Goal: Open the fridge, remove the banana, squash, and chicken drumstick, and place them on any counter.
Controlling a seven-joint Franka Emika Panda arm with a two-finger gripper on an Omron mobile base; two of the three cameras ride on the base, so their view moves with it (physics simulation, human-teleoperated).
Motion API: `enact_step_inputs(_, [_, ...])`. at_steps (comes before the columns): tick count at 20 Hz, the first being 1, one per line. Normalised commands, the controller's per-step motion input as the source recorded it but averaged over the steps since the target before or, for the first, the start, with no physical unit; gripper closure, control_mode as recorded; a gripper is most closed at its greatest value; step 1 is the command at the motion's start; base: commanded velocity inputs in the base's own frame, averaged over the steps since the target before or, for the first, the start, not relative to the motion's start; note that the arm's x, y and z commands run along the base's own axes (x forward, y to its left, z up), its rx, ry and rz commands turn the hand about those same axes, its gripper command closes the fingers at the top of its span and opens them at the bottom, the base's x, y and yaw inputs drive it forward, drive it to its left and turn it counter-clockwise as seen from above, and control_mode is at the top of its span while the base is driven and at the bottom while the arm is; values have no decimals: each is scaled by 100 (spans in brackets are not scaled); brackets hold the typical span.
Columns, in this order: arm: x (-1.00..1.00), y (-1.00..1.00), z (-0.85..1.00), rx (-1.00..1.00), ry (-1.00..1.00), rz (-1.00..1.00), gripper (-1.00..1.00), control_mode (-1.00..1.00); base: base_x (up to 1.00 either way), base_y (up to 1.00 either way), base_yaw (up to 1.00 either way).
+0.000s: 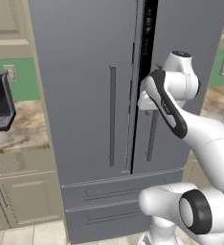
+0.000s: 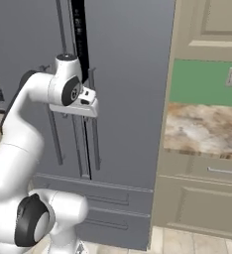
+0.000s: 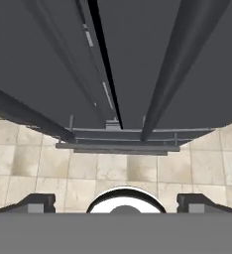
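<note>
Our wide-open pincer (image 3: 116, 202) hovers at the tall matte grey fridge (image 1: 85, 72), doors shut, near its right handle (image 3: 177, 64); opening and unloading onto the bench all remain

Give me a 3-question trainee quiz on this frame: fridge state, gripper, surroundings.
1. True or false: both doors of the fridge are shut.
2. Multiple choice: the gripper is A) shut on a banana, B) open with nothing between its fingers, C) shut on a drawer pull.
3. Fill in: in the right base view, to the right of the fridge, the counter sits below a wall of what colour?

Key
1. True: only the black centre strip shows between the doors, no interior.
2. B: in the hand view the two finger tips stand wide apart, close in front of the right door's handle.
3. Green.
</note>
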Motion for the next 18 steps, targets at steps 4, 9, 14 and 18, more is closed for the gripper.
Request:
enact_step_inputs(4, [0,0,0,0,0,0,-100,100,-64,20,0])
enact_step_inputs(9, [0,0,0,0,0,0,-100,100,-48,24,0])
enact_step_inputs(14, [0,0,0,0,0,0,-100,100,-19,4,0])
enact_step_inputs(18, [0,0,0,0,0,0,-100,100,0,0,0])
